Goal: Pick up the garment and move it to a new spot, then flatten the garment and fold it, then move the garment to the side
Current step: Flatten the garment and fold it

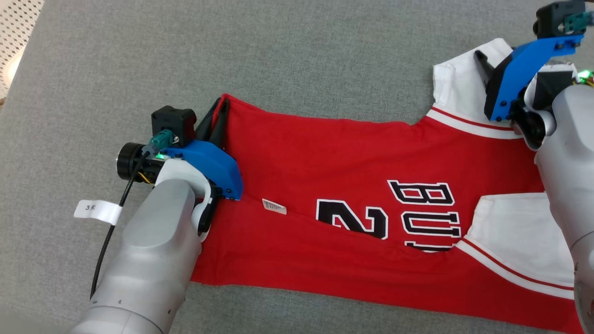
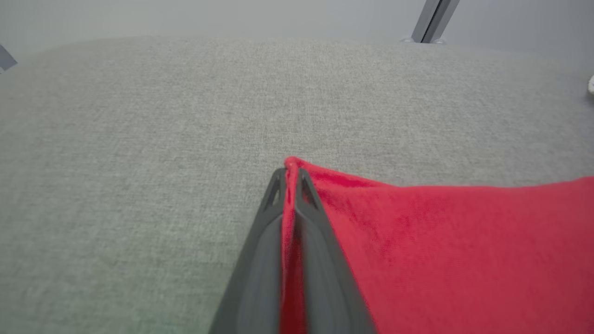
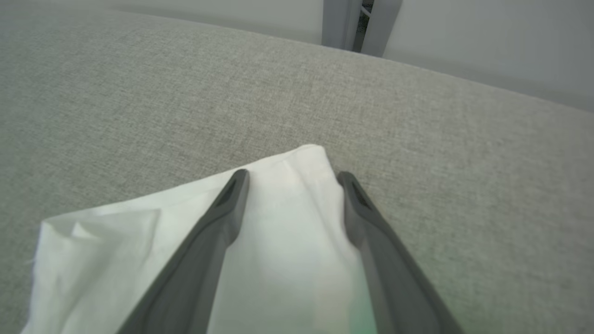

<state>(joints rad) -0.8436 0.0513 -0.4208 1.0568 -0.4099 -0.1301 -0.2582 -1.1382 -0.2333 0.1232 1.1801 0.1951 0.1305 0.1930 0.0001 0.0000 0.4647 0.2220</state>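
The garment [image 1: 325, 157] is a red jersey with white sleeves and black-and-white lettering, spread across a grey fabric surface [image 1: 297, 55]. My left gripper [image 1: 221, 111] is shut on the jersey's far left hem corner. In the left wrist view the red cloth [image 2: 441, 241] is pinched between the two dark fingers of that gripper [image 2: 290, 178]. My right gripper [image 1: 483, 62] stands open at the upper right over the far white sleeve [image 1: 457, 86]. In the right wrist view its fingers [image 3: 293, 178] straddle the sleeve's white tip [image 3: 287, 222], which lies between them ungripped.
A white paper tag [image 1: 96, 211] hangs on the left arm's black cable. A pale perforated object [image 1: 18, 28] sits off the surface's top left corner. Beyond the far edge stand grey walls and a metal post [image 2: 434, 21].
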